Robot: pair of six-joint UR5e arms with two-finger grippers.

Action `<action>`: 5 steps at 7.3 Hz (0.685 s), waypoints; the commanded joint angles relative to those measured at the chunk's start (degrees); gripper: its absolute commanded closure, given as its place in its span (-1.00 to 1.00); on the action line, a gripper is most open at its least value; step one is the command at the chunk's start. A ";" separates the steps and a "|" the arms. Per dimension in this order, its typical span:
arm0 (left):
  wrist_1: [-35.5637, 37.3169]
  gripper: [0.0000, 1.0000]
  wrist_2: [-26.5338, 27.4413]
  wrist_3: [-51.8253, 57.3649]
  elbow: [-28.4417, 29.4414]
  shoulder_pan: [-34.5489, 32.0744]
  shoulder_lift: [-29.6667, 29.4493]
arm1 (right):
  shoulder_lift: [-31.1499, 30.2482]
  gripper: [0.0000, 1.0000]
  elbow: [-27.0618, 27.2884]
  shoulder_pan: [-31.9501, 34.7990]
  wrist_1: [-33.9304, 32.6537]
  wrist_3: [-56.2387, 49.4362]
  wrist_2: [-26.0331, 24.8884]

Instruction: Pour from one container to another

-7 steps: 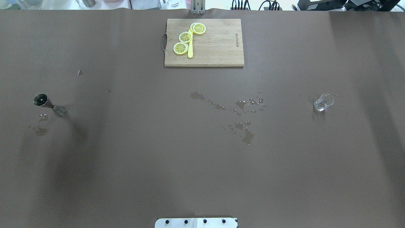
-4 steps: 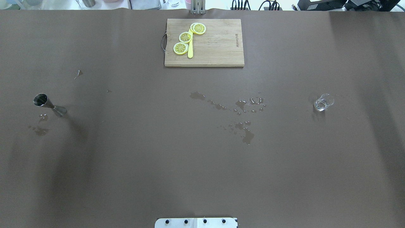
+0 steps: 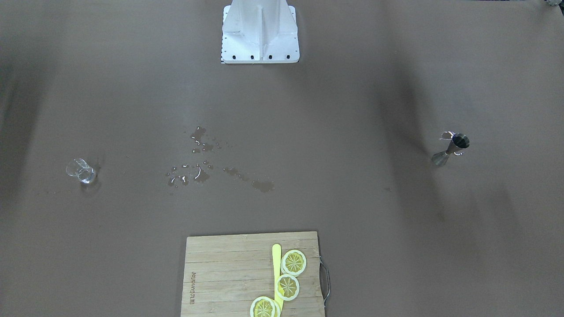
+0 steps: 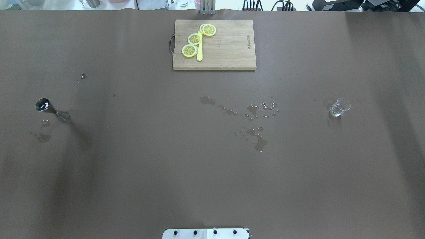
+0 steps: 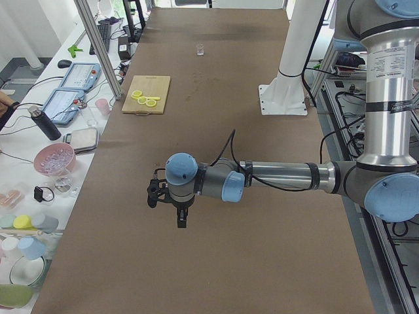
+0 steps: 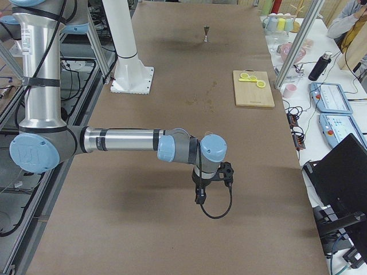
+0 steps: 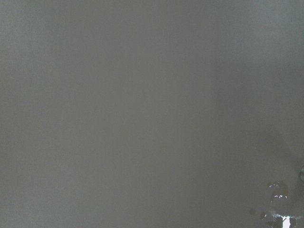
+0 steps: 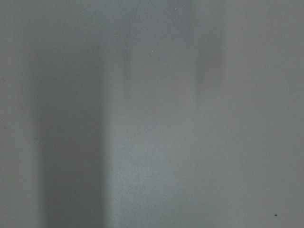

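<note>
- Jigger (image 4: 52, 111), silver-grey metal, stands on its base on the robot's left side of the brown table cover (image 4: 132, 182). Its dark mouth faces up, and nothing touches it.
- The clear glass (image 4: 339, 107) stands upright on the opposite side, the robot's right, well apart from the jigger. It is also untouched. Whether it holds any liquid cannot be made out.
- Between the two vessels, near the table's middle, lies a scatter of wet patches (image 4: 259, 142). A smaller damp mark (image 4: 42, 136) sits just beside the jigger, on the robot's side of it.
- The left gripper (image 5: 181, 219) shows only in the view from the table's left end. There it hangs from the near arm's wrist over bare cover with nothing in it that can be seen. Whether its claw is released or clenched cannot be told from there.
- The right gripper (image 6: 199, 196) likewise appears only in the view from the right end, pointing down above bare cover, far short of the glass. Its claw's state cannot be told either.
- Neither arm enters the overhead or the front-facing view.
- The left wrist camera shows blurred cover with a few wet glints (image 7: 280, 209) in its lower right corner. The right wrist camera shows only blurred cover.
- A wooden cutting board (image 4: 229, 49) lies at the far edge from the robot, carrying lemon slices (image 4: 194, 39) and a yellow utensil (image 4: 199, 53).
- The white base plate (image 4: 206, 233) sits at the robot's edge of the table.
</note>
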 commanded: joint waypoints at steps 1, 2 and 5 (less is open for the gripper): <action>0.01 -0.98 0.01 -0.01 0.10 -0.06 0.08 | 0.14 -1.00 0.15 0.00 0.09 -0.01 0.00; 0.01 -0.98 0.01 -0.01 0.10 -0.32 0.08 | 0.15 -1.00 0.15 0.00 0.09 -0.01 0.00; 0.01 -0.98 0.01 -0.01 0.01 -0.06 0.08 | 0.15 -1.00 0.15 0.00 1.05 -0.01 0.00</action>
